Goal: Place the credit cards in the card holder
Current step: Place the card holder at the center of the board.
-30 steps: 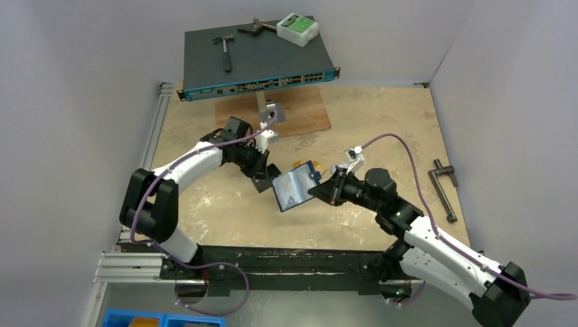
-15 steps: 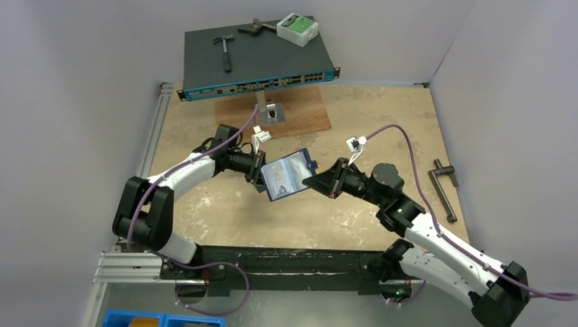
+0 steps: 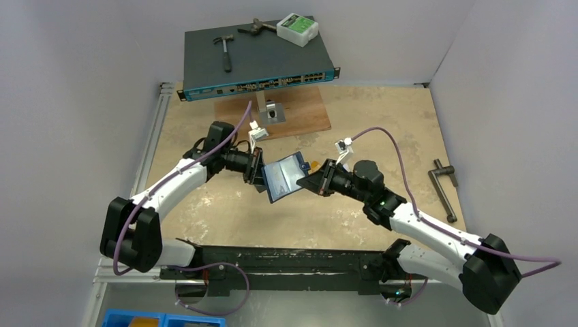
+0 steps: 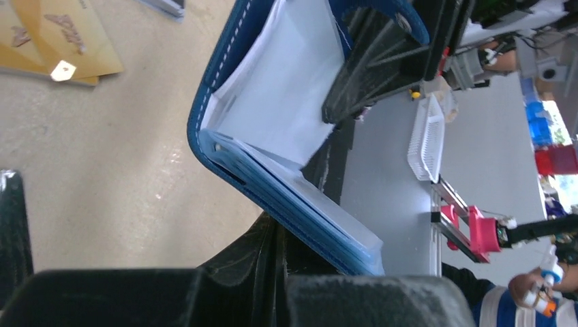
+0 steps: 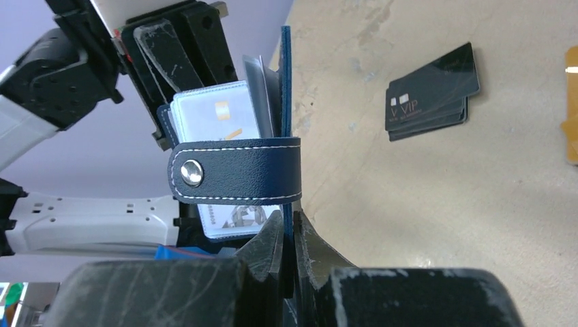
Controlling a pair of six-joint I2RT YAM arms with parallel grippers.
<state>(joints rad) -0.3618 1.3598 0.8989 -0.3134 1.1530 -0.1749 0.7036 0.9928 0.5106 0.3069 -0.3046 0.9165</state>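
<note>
Table [image 3: 225, 212]: black cards [image 5: 431, 90], gold cards [image 4: 60, 37], wooden board [image 3: 307, 112].

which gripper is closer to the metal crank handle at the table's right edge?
Right. The right gripper clamps the card holder on the side facing the metal crank handle. The left gripper clamps the holder's opposite side, so it is farther from the handle.
</note>
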